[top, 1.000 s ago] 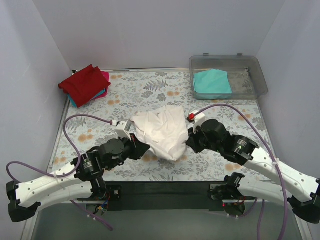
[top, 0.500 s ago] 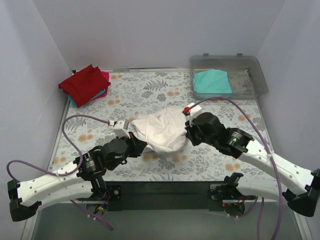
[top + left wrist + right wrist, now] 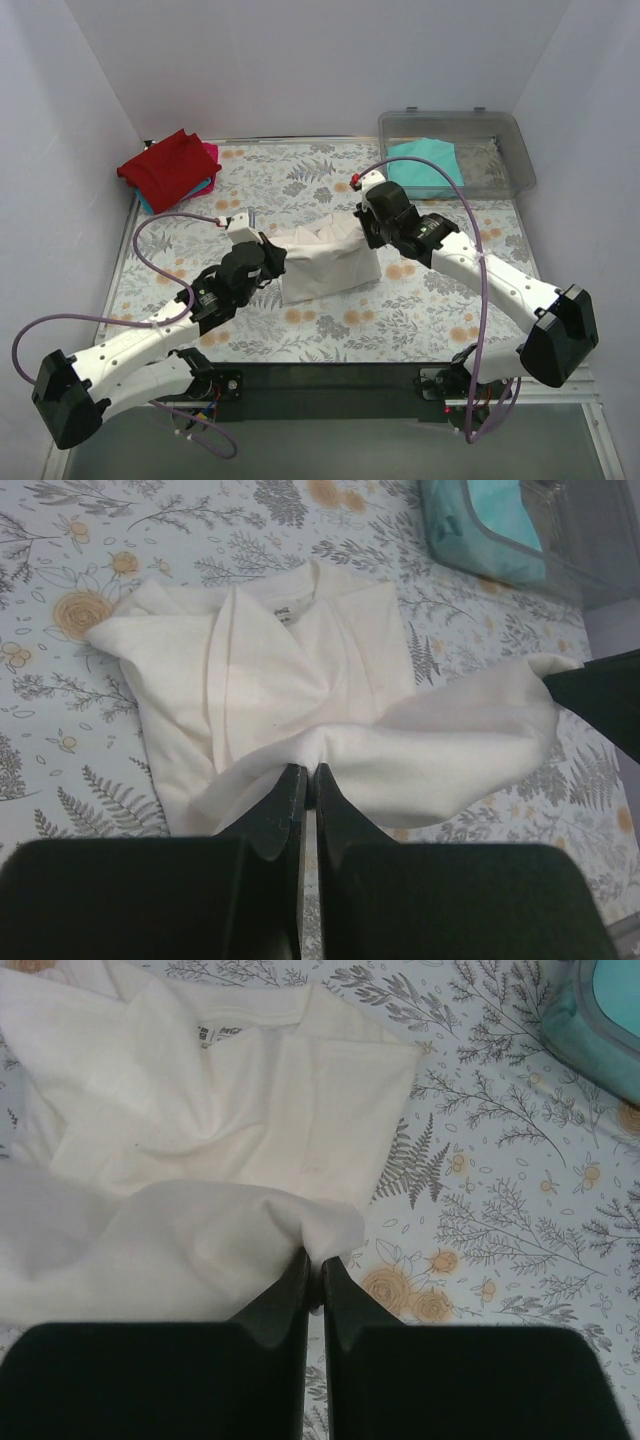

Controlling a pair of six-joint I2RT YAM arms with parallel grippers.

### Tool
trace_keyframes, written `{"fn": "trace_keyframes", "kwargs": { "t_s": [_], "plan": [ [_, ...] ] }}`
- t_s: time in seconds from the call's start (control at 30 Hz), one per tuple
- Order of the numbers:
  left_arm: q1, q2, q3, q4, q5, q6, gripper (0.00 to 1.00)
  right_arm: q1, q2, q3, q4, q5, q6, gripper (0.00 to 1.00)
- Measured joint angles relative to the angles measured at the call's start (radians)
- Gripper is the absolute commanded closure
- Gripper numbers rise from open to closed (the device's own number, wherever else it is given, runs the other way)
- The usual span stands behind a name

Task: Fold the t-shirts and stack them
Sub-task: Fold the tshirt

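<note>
I'm folding the white shirt (image 3: 328,262), left pincer (image 3: 305,776) and right pincer (image 3: 312,1260) pinching its edge; next, lowering it flat.

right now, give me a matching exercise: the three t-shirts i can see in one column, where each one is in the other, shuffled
Things:
1. white t-shirt
2. teal t-shirt
3. red t-shirt

Places:
A. top of the pile at the far left corner
B. mid-table, pinched by the left hand and the right hand
C. inside the clear bin, far right

Pairs: 1-B; 2-C; 3-A
</note>
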Motion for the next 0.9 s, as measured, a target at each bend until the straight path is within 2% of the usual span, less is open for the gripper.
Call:
{"fn": "trace_keyframes", "kwargs": {
  "t_s": [0.43,0.87,0.9],
  "plan": [
    [0.252,0.179,0.002,0.154,0.179,0.043,1.0,-0.087,0.213,0.123,0.087,-0.054,-0.071,0.99],
    [0.359,0.371,0.009,0.256,0.266,0.04,1.0,-0.132,0.415,0.238,0.114,-0.078,-0.093,0.99],
    [0.369,0.39,0.019,0.255,0.269,0.039,0.93,-0.135,0.429,0.252,0.115,-0.077,-0.091,0.82]
  ]
}}
